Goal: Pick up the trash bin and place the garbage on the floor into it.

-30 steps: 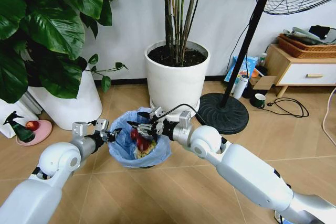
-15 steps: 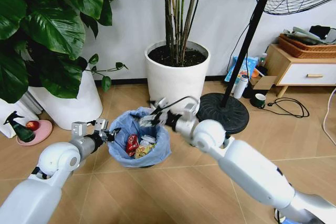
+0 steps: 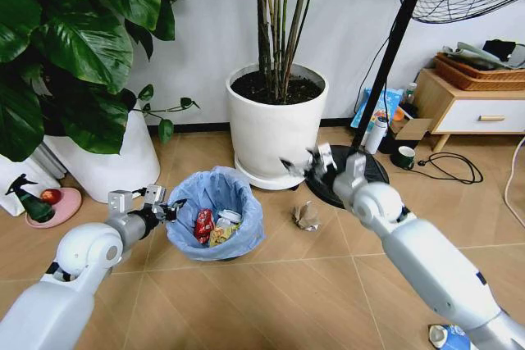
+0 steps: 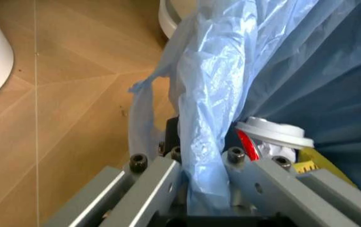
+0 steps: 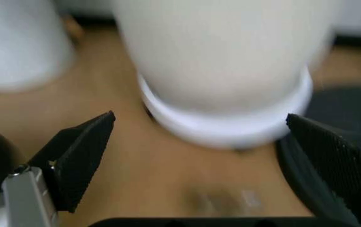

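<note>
Head view: left end effector clamps the trash bin rim; that thin bag could slip. Right end effector, fingers apart, hovers centre frame above crumpled brown paper.

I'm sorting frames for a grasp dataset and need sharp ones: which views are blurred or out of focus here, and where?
Head view: room sharp, but the right gripper is smeared by motion. Right wrist view: the white plant pot and floor are soft and blurred; the open black fingers are much crisper. Left wrist view: the left gripper clamping the trash bin liner is fairly sharp.
</note>
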